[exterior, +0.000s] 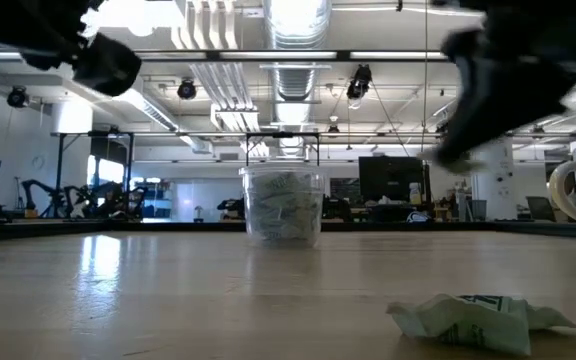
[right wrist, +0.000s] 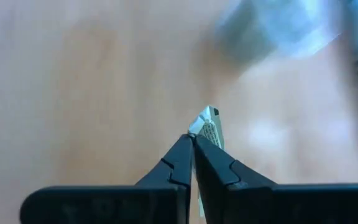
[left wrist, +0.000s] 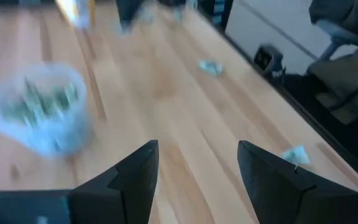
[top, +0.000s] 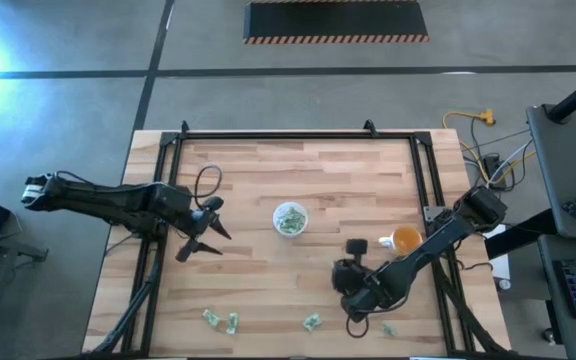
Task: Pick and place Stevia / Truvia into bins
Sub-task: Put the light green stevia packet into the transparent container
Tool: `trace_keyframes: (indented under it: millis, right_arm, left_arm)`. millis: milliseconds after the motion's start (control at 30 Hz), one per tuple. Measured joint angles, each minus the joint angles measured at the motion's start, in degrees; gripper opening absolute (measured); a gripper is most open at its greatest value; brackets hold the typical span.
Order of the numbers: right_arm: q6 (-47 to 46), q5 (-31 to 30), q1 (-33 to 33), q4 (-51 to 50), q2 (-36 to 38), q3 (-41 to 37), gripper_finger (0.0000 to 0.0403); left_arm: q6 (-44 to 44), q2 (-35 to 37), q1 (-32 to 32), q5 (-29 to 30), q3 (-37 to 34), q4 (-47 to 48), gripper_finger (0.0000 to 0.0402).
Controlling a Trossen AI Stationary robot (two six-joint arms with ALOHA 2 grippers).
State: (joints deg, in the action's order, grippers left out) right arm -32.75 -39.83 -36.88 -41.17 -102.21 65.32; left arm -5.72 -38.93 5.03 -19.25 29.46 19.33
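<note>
The bin, a translucent cup (top: 289, 218) holding several green-and-white packets, stands mid-table and shows in the low view (exterior: 283, 205) and the left wrist view (left wrist: 39, 109). Loose Stevia packets lie near the table's near edge (top: 211, 318) (top: 233, 322) (top: 312, 322) (top: 388, 328). My right gripper (top: 338, 278) hangs over the table to the near right of the cup, shut on one packet (right wrist: 209, 127). My left gripper (top: 203, 240) hovers open to the left of the cup, with nothing between its fingers (left wrist: 197, 162). My right gripper pinches a packet between its two fingertips. One end of the packet (right wrist: 210, 119) sticks out beyond the tips, and a sliver shows in the slit between the fingers. The fingers slant down toward the table, and the packet is lifted clear of the wood.
A white mug (top: 358, 246) stands close to my right arm, on its far side. A crumpled packet (exterior: 478, 320) lies near the front edge in the low view. A black frame (top: 298, 135) borders the tabletop.
</note>
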Motion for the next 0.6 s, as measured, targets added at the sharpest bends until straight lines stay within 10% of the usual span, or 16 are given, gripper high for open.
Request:
trace_keyframes:
  millis: [233, 600]
  right_arm:
    - [14.57, -17.08, 4.21, 4.51, 0.00, 3.69, 0.0009]
    - [37.20, 1.96, 19.60, 22.55, 0.00, 2.61, 0.0008]
  left_arm:
    - [6.98, -3.93, 2.25, 1.82, -2.38, 1.66, 0.0203]
    - [19.24, -16.67, 11.72, 9.83, -2.37, -0.77, 0.0203]
